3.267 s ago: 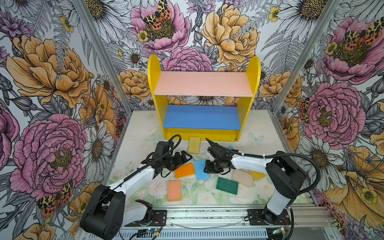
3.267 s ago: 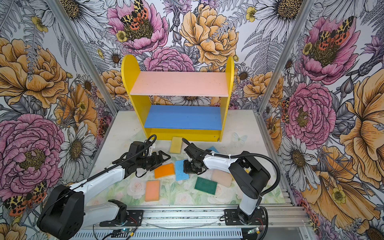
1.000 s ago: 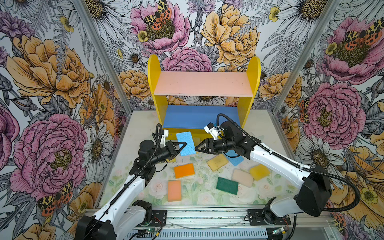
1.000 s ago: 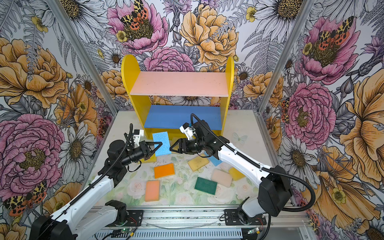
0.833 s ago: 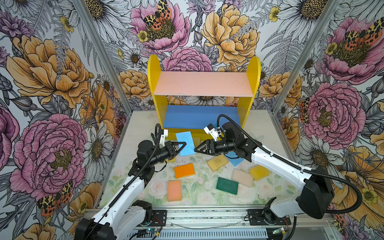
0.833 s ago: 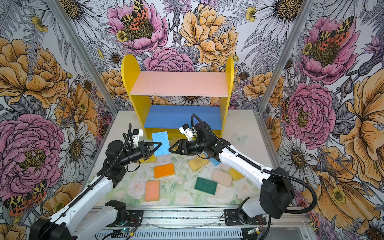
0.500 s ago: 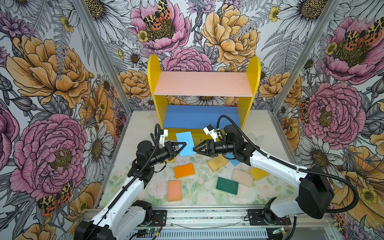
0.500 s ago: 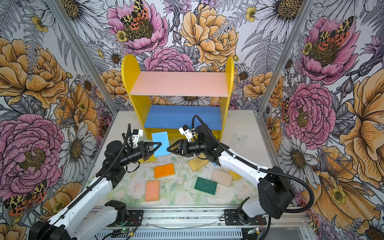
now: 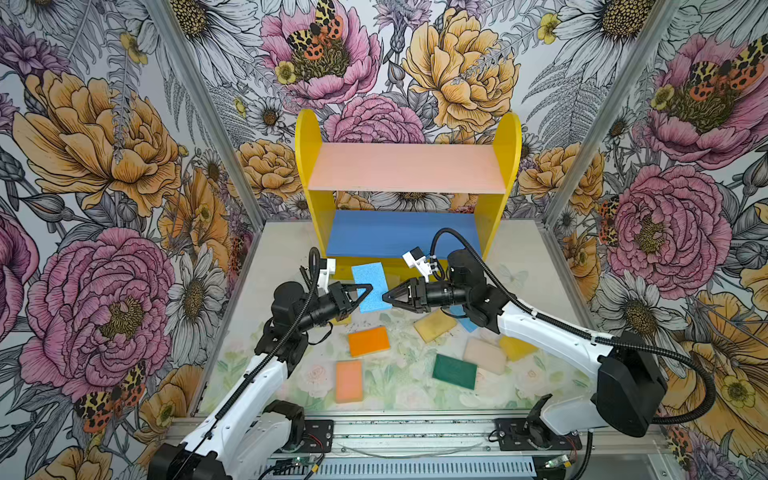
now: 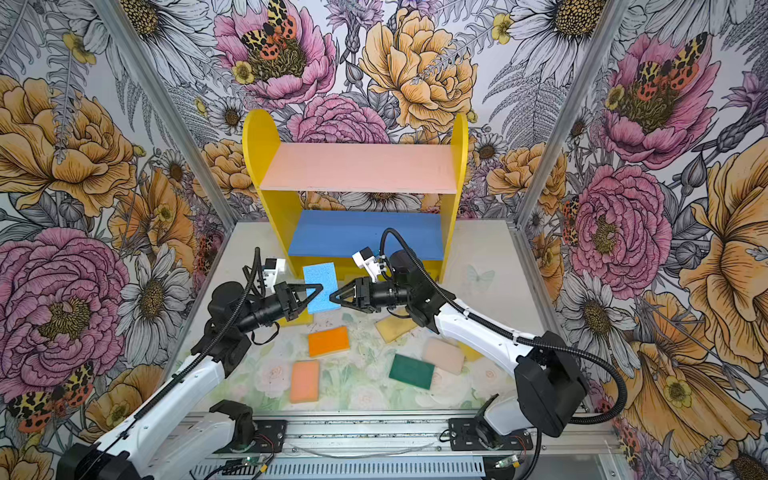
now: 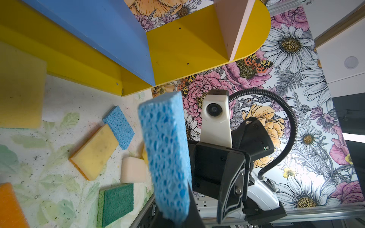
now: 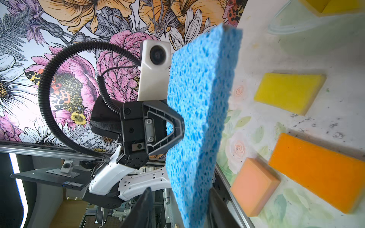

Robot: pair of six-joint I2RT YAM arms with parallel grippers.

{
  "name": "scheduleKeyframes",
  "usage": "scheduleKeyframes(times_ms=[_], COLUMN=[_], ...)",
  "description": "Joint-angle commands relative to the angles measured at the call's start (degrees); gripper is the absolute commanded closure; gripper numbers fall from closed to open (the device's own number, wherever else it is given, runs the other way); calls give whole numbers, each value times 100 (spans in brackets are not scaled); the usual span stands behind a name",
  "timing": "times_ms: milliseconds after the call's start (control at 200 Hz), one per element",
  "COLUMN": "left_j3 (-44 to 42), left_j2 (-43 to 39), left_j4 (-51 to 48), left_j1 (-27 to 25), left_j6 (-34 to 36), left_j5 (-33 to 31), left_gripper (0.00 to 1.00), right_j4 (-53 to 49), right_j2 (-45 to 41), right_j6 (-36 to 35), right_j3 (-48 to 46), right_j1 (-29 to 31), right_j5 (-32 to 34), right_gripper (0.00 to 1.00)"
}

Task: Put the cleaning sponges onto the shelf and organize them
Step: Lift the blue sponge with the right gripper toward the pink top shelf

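Held on edge above the table, just in front of the shelf and its blue lower board: the light blue sponge. Pinched tight from the left by the left gripper. Straddled from the right by the right gripper, jaws partly apart, a gap beside the foam in the right wrist view. Lying flat on the table nearer the arm bases: orange sponge, peach sponge, dark green sponge, cream sponge, yellow sponge.
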Motion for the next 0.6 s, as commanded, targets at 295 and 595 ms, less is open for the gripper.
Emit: scheduleKeyframes(times_ms=[295, 595], left_j3=[27, 419], left_j2=[-91, -269], left_j4=[192, -16], left_j1=[51, 544], left_j6=[-51, -70], left_j5=[152, 597], left_gripper=[100, 33], right_j4=[115, -1239], right_j2=[164, 93], right_j6=[16, -707], right_j3=[103, 1095], right_j1=[82, 58], right_j5=[-30, 441], right_gripper=[92, 100])
